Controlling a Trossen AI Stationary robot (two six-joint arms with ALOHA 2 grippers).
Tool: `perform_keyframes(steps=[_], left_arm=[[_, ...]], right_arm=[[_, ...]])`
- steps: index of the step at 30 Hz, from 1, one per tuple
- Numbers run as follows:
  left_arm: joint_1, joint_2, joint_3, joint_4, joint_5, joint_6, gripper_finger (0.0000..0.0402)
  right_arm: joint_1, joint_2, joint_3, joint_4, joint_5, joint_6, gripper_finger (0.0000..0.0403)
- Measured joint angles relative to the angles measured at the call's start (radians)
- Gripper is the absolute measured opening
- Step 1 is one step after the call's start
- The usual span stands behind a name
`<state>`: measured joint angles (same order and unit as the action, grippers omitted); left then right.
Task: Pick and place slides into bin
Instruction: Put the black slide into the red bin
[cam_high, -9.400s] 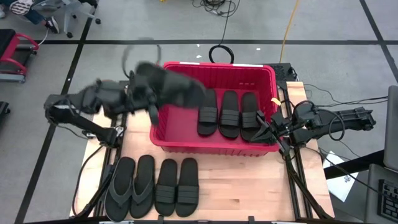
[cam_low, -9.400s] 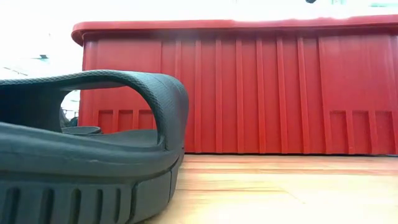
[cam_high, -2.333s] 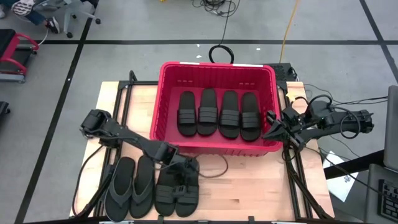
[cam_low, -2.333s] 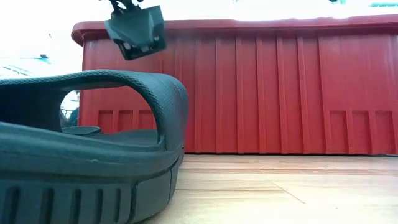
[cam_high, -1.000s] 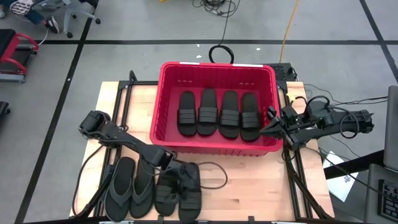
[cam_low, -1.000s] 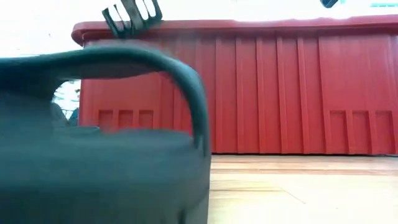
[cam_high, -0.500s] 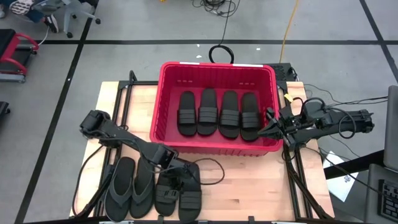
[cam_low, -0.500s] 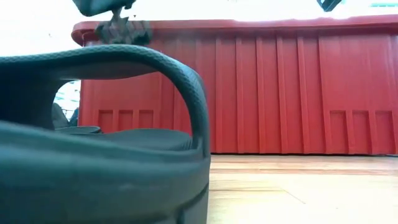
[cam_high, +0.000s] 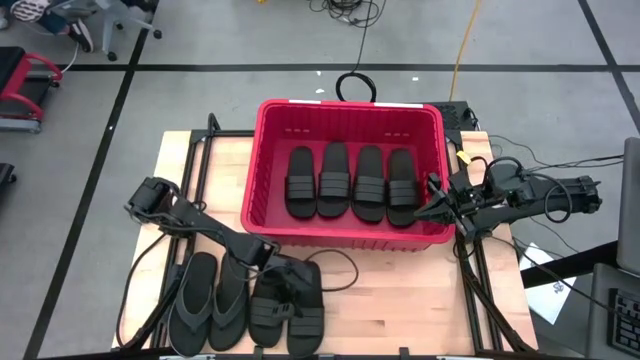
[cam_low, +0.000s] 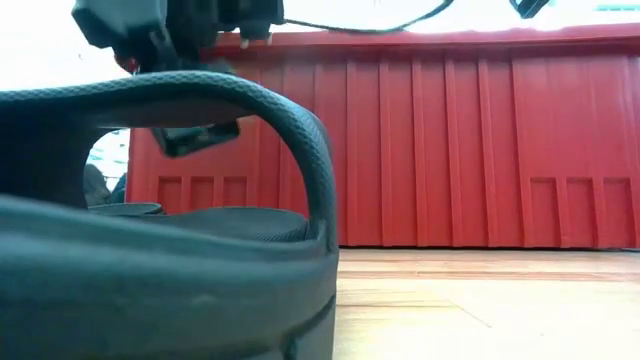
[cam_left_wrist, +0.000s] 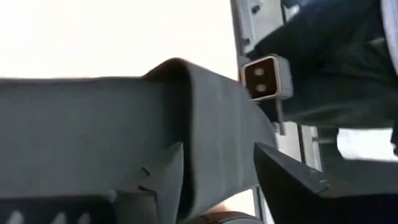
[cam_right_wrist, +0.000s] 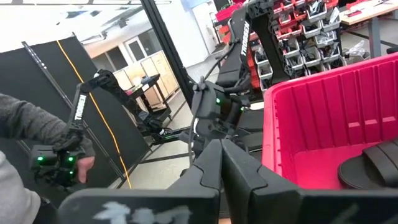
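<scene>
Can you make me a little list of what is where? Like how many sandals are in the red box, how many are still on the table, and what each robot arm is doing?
Sandals in the bin: four slides, side by side.
Sandals on the table: four; a flip-flop pair and two ribbed slides.
Left gripper: down over the two ribbed slides, fingers on either side of one slide's band.
Right gripper: waiting by the bin's right wall, fingers together.
Person: a sleeve shows in the right wrist view.

Even overhead light; low view bg blown out, left wrist img blurry.
</scene>
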<state>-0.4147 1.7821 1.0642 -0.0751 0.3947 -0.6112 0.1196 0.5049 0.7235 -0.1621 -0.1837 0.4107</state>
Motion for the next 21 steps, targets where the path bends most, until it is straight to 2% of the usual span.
perform_keyframes(steps=[5, 12, 15, 18, 21], left_arm=[[-0.012, 0.000, -0.064, 0.061, -0.045, -0.061, 0.0220], [-0.046, 0.000, -0.130, 0.186, -0.051, -0.165, 0.0223], [-0.063, 0.000, -0.131, 0.207, -0.091, -0.175, 0.0222], [-0.079, 0.000, -0.125, 0.216, -0.110, -0.118, 0.0200], [-0.087, 0.000, -0.114, 0.211, -0.114, -0.086, 0.0133]], right_arm=[[0.000, 0.000, 0.000, 0.000, 0.000, 0.000, 0.0000], [0.000, 0.000, 0.000, 0.000, -0.001, -0.002, 0.0000], [0.000, 0.000, 0.000, 0.000, -0.001, -0.003, 0.0000], [0.000, 0.000, 0.000, 0.000, -0.001, -0.008, 0.0000], [0.000, 0.000, 0.000, 0.000, -0.001, -0.026, 0.0000]])
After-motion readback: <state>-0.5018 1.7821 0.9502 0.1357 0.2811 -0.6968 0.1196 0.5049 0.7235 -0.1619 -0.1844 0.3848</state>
